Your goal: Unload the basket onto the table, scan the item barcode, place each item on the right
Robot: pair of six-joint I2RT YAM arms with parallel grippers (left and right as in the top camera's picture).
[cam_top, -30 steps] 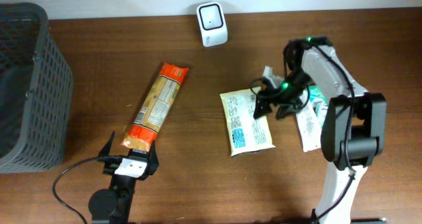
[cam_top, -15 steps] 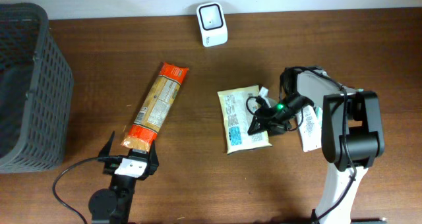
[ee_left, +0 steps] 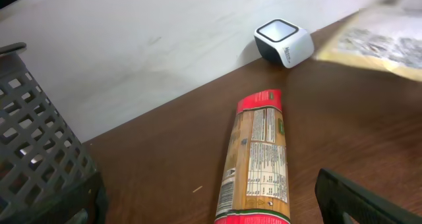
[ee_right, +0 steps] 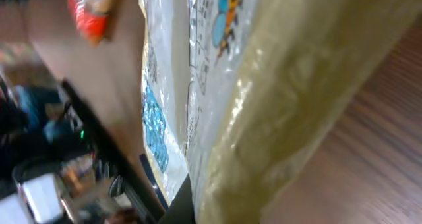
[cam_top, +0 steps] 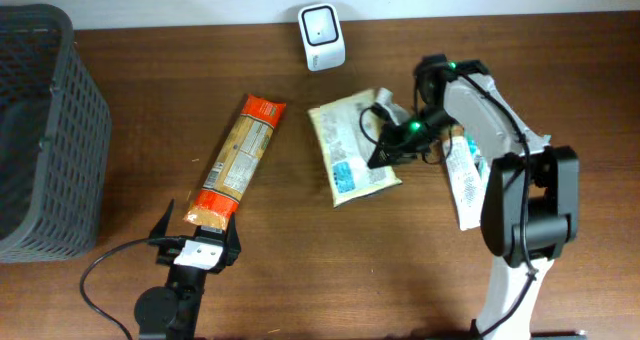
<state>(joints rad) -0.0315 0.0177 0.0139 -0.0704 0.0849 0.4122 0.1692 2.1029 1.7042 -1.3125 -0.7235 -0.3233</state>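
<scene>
the packet (cam_top: pixel 345 150) seems lifted off the counter (cam_top: pixel 300 270) near the scanner (cam_top: pixel 322 23), with the right jaws pinching its right edge and the left jaws spread, idle. it looks light, limp and slick, likely to sag from an edge hold. its long axis points roughly toward the scanner, print upward.

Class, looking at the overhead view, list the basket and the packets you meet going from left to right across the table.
grey basket → pasta packet → pale packet → white-and-green packet
</scene>
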